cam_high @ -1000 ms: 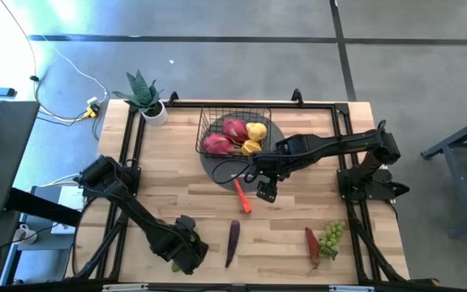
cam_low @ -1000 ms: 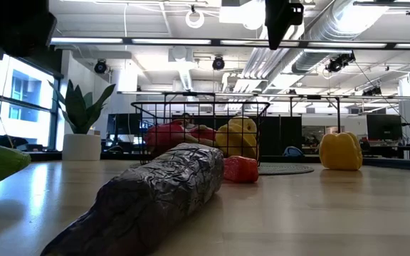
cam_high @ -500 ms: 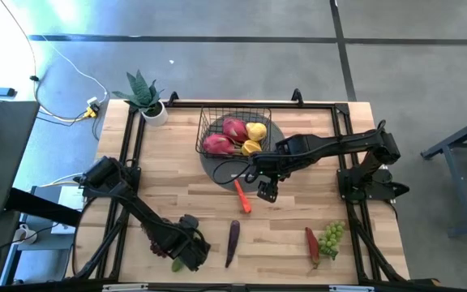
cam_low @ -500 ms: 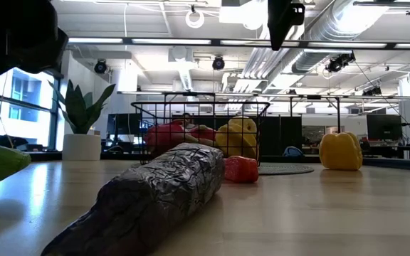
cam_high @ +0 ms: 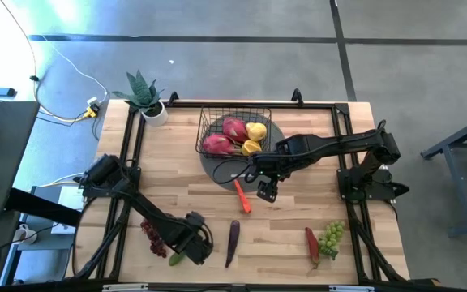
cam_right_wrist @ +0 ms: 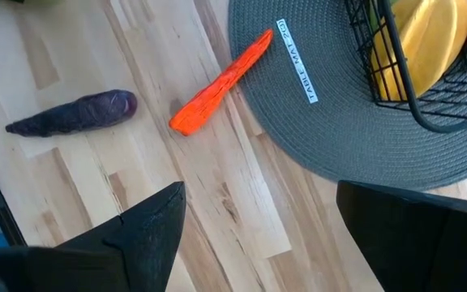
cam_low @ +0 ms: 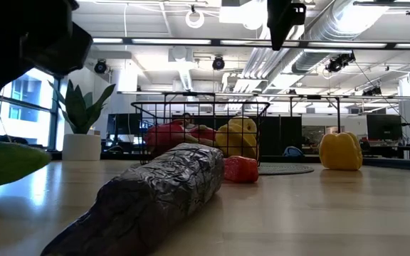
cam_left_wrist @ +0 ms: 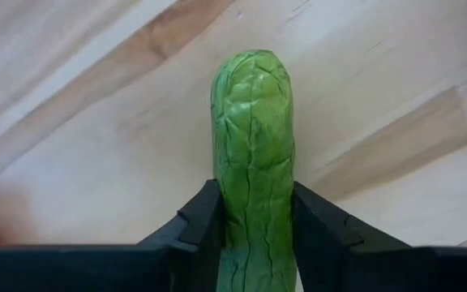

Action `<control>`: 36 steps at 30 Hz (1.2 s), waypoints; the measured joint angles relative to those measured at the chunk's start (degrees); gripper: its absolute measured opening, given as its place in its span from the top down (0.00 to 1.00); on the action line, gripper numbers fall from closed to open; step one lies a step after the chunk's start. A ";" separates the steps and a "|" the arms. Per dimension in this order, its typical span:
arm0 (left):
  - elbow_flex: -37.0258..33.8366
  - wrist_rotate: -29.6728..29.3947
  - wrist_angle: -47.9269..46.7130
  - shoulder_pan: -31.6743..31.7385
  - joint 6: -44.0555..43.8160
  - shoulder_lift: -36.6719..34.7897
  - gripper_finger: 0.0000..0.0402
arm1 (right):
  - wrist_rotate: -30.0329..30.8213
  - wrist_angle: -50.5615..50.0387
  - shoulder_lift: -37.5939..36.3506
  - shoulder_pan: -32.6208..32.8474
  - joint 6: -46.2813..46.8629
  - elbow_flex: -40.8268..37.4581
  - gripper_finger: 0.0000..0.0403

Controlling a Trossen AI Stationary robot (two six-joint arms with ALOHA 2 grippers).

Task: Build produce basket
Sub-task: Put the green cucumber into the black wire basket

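Observation:
The black wire basket (cam_high: 235, 128) stands on the grey round mat (cam_high: 217, 169) and holds pink dragon fruits (cam_high: 221, 139) and yellow pieces (cam_high: 254, 134). My left gripper (cam_high: 194, 247) is near the table's near edge, shut on the green cucumber (cam_left_wrist: 252, 122). Red grapes (cam_high: 152, 237) lie to its left and the purple pod (cam_high: 233, 242) to its right. My right gripper (cam_high: 266, 190) hangs open above the table beside the orange carrot (cam_right_wrist: 221, 81), whose far end lies on the mat. The red pod (cam_high: 311, 243) and green grapes (cam_high: 331, 237) lie near the right corner. My left gripper pinches the cucumber between its two fingers (cam_left_wrist: 201, 223), one on each long side, at a part back from its rounded end (cam_left_wrist: 252, 203). The cucumber runs along the fingers and its rounded end sticks out past them over the wood. I cannot tell whether it is clear of the table.
A spiky potted plant (cam_high: 146, 97) stands at the far left corner. In the low view a yellow pepper (cam_low: 342, 151) stands right of the mat. Black frame rails run along the table's left and right sides. Bare wood lies between the mat and the near-edge produce.
My left arm has shifted a little toward the table's right along the near edge and come lower. The red grapes that it covered now show to its left. My right arm has kept still.

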 joint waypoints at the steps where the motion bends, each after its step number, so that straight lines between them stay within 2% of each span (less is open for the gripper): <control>1: 0.00 -0.01 0.11 0.29 0.74 -0.01 0.74 | 0.00 0.00 0.00 0.00 0.05 -0.01 0.25; 7: 0.00 0.01 -0.08 2.56 7.36 -1.77 0.75 | 1.50 -0.13 0.00 0.82 1.56 -0.02 0.25; 16: 0.00 -1.73 -1.92 9.47 20.72 -6.75 0.75 | 5.00 -1.31 0.00 2.08 7.38 -0.04 0.25; 36: 0.02 -4.79 -2.81 31.66 49.38 -19.66 0.75 | 10.66 -3.74 -0.02 4.85 20.22 -0.07 0.25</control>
